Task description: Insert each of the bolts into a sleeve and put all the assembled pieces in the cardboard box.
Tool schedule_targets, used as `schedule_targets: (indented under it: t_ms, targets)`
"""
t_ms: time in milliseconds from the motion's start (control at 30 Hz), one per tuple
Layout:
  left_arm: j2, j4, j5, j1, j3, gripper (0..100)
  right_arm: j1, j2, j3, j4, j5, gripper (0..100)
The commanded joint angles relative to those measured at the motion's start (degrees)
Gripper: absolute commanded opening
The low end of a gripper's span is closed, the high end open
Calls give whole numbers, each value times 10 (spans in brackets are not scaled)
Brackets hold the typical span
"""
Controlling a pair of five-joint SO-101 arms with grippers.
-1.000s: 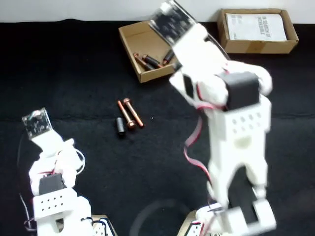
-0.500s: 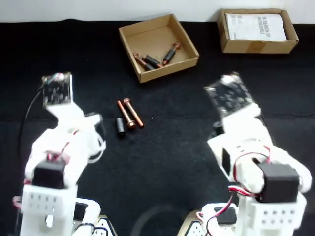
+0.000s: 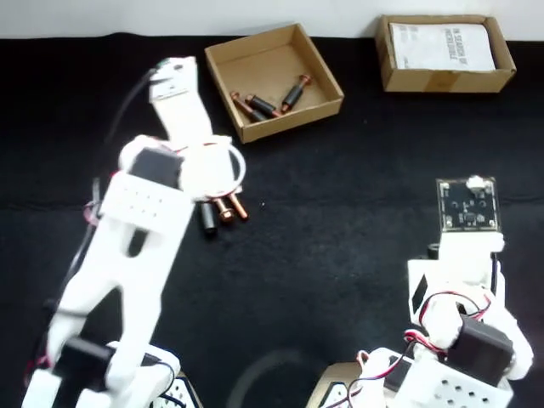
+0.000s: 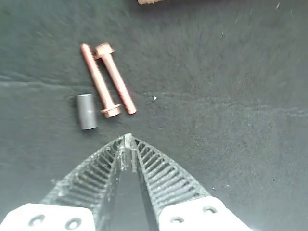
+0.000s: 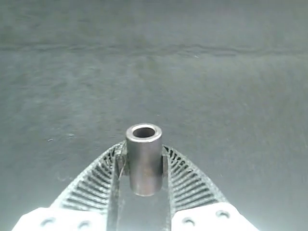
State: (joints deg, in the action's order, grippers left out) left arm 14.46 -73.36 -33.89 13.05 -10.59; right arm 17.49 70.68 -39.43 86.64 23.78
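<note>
**High view:** The left arm (image 3: 140, 212) hangs over 2 loose bolts (image 3: 232, 206) and a loose sleeve (image 3: 207, 218). These lie on the black table (image 3: 340, 195) a short way in front of the cardboard box (image 3: 285, 117). The box already holds what look like 3 assembled pieces (image 3: 263, 105). The right arm (image 3: 466, 255) sits well apart from the box.

**Left wrist view:** The left claw (image 4: 127, 140) has its tips pressed together and holds nothing. It points at the 2 bolts, which lie touching side by side, head to tail, between it and the box. The loose sleeve sits just beside 1 bolt's head.

**Right wrist view:** The right claw (image 5: 143, 150) is clamped on a second sleeve (image 5: 144, 166). The sleeve's open bore faces outward over bare table, far from the box.

**Risks:**
- The left claw must spread its tips before it can take a bolt.
- Because the bolts touch, it may well catch both, or drag 1 and nudge the loose sleeve into a roll.
- A bolt gripped off-centre could tilt and meet the second sleeve's rim instead of its bore.
- That contact could push the sleeve out of the right claw's hold.
</note>
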Motion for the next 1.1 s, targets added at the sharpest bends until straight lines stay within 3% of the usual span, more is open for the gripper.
schedule_targets:
  t_ms: [0,233,433,533,667,1067]
  targets:
    - [-55,-2,-11,26,45,10,53,36,-52,-48,22,8]
    - [-204,3,-16,27,111,11,125,77,-169,-133,82,8]
    - [-318,-2,-36,20,208,11,128,105,-203,-143,82,8]
    - [-363,-2,-35,18,247,64,127,110,-206,-149,82,8]
    - [-402,-3,-35,9,281,149,127,107,-206,-159,82,8]
    - [-434,-5,-35,-41,303,150,126,106,-240,-199,82,8]
